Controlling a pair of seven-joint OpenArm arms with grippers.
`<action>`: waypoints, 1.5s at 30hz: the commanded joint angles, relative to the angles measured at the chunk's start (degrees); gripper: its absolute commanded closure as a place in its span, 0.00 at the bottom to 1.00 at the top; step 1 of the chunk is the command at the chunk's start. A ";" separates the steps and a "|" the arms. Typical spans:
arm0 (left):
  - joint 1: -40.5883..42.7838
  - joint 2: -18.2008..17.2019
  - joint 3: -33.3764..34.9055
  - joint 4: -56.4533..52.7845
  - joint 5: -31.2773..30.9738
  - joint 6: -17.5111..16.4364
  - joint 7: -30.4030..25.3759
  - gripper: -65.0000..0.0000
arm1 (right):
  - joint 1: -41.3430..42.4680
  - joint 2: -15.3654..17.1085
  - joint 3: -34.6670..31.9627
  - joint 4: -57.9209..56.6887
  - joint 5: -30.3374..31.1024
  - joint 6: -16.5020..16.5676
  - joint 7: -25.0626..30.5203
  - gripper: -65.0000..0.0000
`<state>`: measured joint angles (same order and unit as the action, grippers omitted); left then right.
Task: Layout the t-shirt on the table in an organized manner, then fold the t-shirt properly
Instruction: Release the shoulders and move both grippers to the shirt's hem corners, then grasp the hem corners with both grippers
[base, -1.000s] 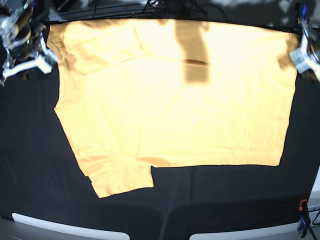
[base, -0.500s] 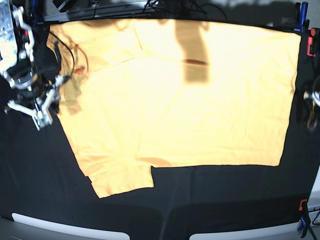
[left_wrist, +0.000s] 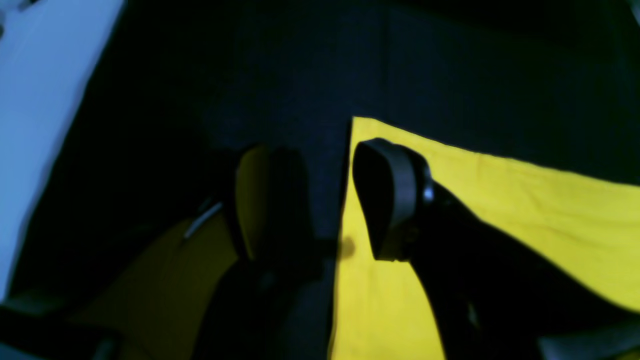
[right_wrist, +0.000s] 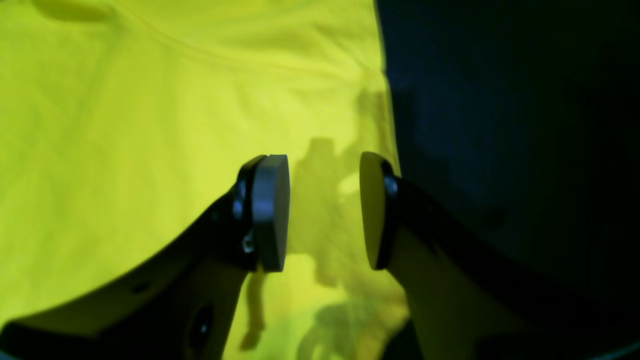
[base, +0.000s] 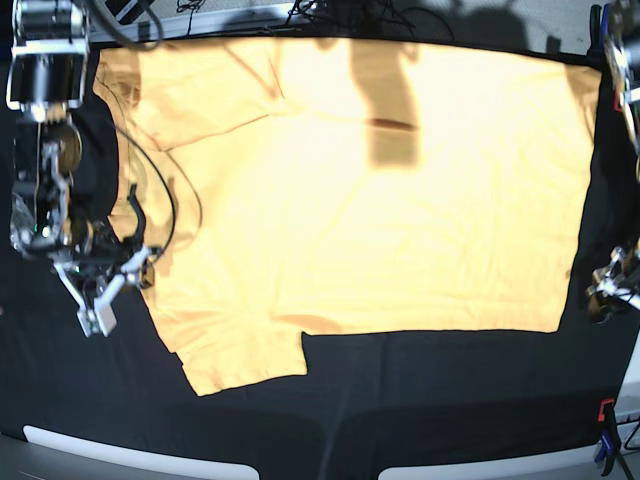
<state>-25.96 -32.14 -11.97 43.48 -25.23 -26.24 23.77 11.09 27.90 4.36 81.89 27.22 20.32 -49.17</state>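
From where I stand, on the left the right pincer (base: 118, 272) hangs with jaws parted and empty over the sleeve-side edge of the t-shirt (base: 370, 200), which lies spread nearly flat across the black table (base: 450, 400). Over at the right, the left pincer (left_wrist: 327, 200) is partly open, straddling the hem corner without gripping. Laying out looks about done; all the folding remains.

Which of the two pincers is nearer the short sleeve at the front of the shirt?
The right pincer. It hovers open over the shirt's side edge, just above that sleeve. The left pincer is open at the hem corner, on the opposite side.
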 joint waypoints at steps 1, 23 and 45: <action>-4.15 -1.03 1.31 -2.45 1.01 -0.35 -2.34 0.57 | 2.36 0.44 0.48 0.22 0.44 0.83 0.09 0.65; -19.93 5.66 15.50 -32.46 13.22 8.92 -17.20 0.57 | 4.44 -0.11 0.50 -0.66 0.24 4.37 -8.37 0.65; -19.80 5.95 15.45 -35.36 9.62 -4.02 -10.25 0.87 | 4.46 -0.11 0.50 -0.66 0.24 4.39 4.37 0.65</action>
<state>-44.29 -25.87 3.62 7.62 -15.44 -29.50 12.88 14.13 26.83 4.36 80.34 27.05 24.27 -45.65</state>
